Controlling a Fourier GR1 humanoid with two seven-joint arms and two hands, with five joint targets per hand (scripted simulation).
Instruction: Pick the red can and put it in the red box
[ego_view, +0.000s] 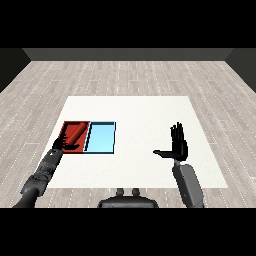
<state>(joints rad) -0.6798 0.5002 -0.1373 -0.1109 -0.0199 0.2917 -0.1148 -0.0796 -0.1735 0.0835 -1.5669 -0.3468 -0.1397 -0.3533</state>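
Head view: red cylindrical can lies in the shallow red tray; left robot hand should uncurl cleanly; right robot hand open, empty.

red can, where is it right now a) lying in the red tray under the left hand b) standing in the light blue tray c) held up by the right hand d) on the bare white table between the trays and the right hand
a: the red cylindrical can lies tilted inside the shallow red tray, with the black left hand at the tray's near edge; the light blue tray holds nothing and the black right hand is open and holds nothing.
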